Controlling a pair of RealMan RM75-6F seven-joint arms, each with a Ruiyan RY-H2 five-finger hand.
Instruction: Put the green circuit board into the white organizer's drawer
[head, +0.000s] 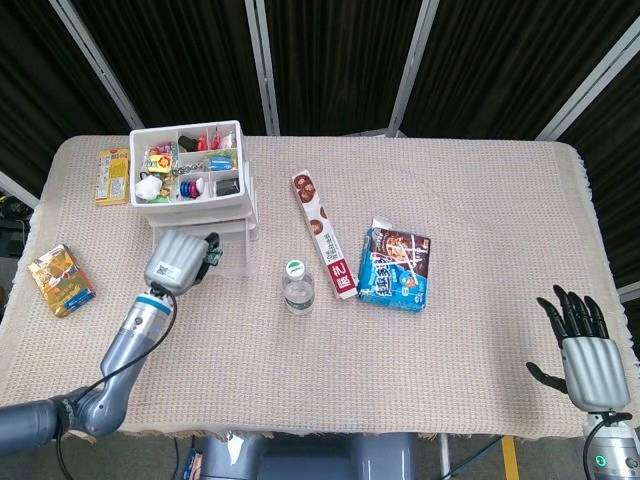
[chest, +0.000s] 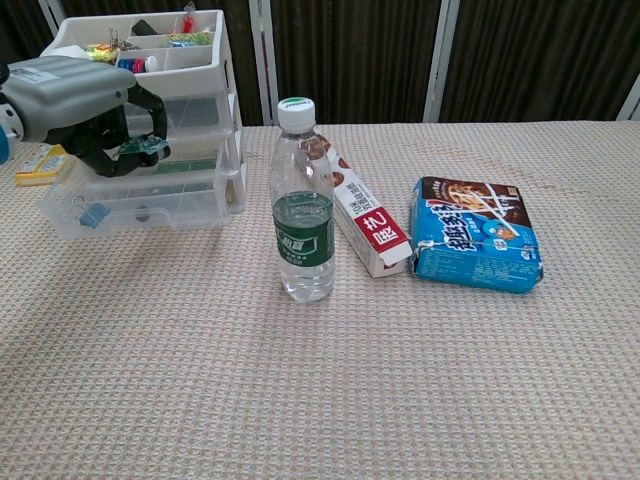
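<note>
My left hand (head: 175, 261) (chest: 82, 102) pinches the small green circuit board (chest: 146, 151) (head: 211, 258) and hovers over the pulled-out bottom drawer (head: 234, 254) (chest: 180, 206) of the white organizer (head: 247, 186) (chest: 214, 110). The board hangs at the fingertips, just above the drawer's opening. In the clear drawer lie a blue binder clip (chest: 90, 213) and a small dark item. At the table's near right corner my right hand (head: 583, 345) rests with its fingers spread and nothing in it; the chest view does not show it.
A water bottle (head: 298, 287) (chest: 303, 215) stands right of the drawer. Beyond it lie a long red-and-white box (head: 323, 232) (chest: 365, 220) and a blue snack box (head: 394, 265) (chest: 478, 245). Two yellow packets (head: 113, 176) (head: 61, 280) lie at the left.
</note>
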